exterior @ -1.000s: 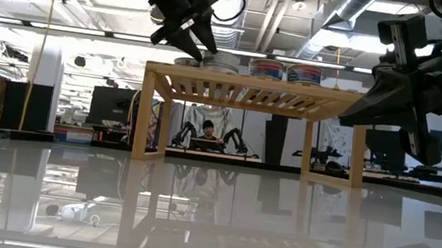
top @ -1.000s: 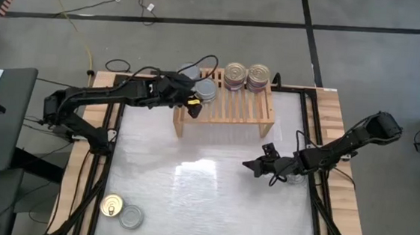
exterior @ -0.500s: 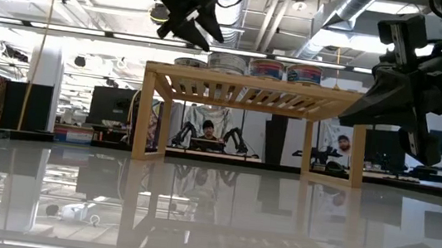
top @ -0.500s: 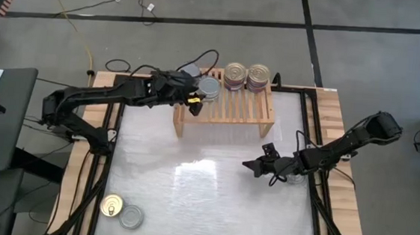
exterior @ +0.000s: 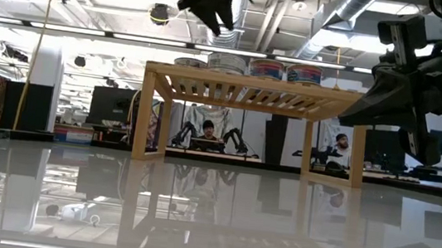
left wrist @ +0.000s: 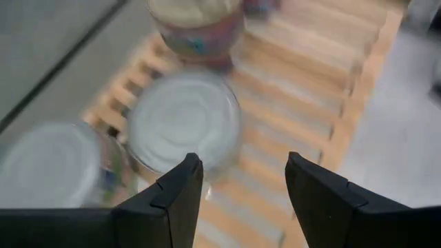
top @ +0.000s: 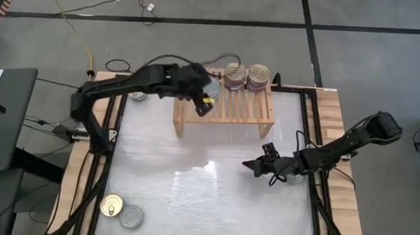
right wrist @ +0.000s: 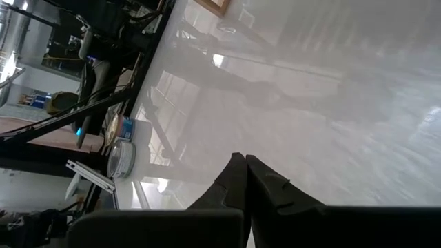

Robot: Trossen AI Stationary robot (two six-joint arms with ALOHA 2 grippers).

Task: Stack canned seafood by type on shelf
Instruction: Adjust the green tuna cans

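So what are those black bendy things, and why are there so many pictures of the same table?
Those are two robot arms, each ending in a two-fingered pincer. Four cameras look at once: one from above, one level with the table top, and one on each wrist.

From above, the left pincer hangs over the little wooden shelf. Its own camera looks down past its open fingers at a silver-topped can standing on the slats. It holds nothing. Two stacks of cans stand at the back of the shelf.

The right pincer waits over the white table, shut and empty.

Two more cans, one gold-topped and one silver, sit at the table's near left corner, not on the shelf yet.
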